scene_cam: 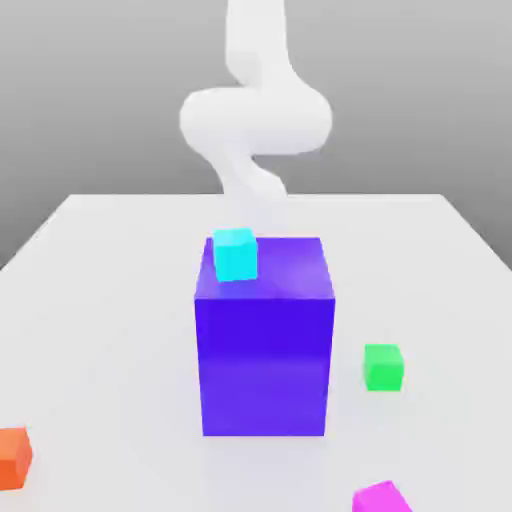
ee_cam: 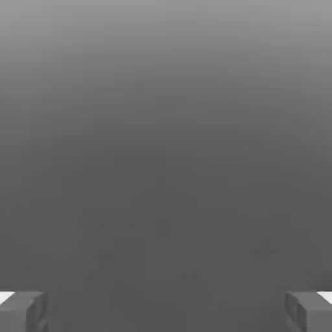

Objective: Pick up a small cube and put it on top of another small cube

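Nearest you, the magenta cube (scene_cam: 381,497) sits front right, probably untouched, with the green cube (scene_cam: 383,367) just beyond. Your gripper (ee_cam: 166,311) is spread wide, gripping nothing; hand view catches its fingertips (ee_cam: 23,310).

Four small cubes (scene_cam: 234,254), one big block (scene_cam: 264,350), apparently.

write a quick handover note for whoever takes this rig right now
Gripper: open, nothing between the fingers.
Pink cube: on the table, at the exterior view's bottom edge, right of centre.
Green cube: on the table, right of the big blue block, apart from it.
Cyan cube sits on the block; orange cube at far left.
Done: nothing yet.
Left: grasp pink cube, set it on green cube.
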`<move>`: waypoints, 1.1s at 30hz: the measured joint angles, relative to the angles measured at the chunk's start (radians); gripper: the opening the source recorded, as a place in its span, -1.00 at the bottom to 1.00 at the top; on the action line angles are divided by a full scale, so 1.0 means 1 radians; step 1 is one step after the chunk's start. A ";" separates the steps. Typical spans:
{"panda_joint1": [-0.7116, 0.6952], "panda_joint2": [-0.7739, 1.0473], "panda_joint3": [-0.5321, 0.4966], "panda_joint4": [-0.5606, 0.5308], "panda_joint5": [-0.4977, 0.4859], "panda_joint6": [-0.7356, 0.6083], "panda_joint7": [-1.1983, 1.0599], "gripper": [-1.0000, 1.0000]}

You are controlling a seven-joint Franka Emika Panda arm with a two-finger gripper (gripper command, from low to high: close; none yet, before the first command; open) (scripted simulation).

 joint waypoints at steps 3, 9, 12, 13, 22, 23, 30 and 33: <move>0.008 0.114 0.016 0.002 -0.006 0.033 -0.005 0.00; 0.024 0.332 0.047 0.007 -0.021 0.098 -0.013 0.00; 0.033 0.441 0.062 0.009 -0.031 0.130 -0.015 0.00; 0.036 0.477 0.067 0.009 -0.034 0.140 -0.016 0.00; 0.080 0.804 0.098 0.016 -0.070 0.236 -0.018 0.00; 0.084 0.840 0.100 0.017 -0.074 0.247 -0.019 0.00; 0.119 1.094 0.110 0.027 -0.098 0.335 -0.020 0.00; 0.137 1.203 0.091 0.049 -0.120 0.413 -0.005 0.00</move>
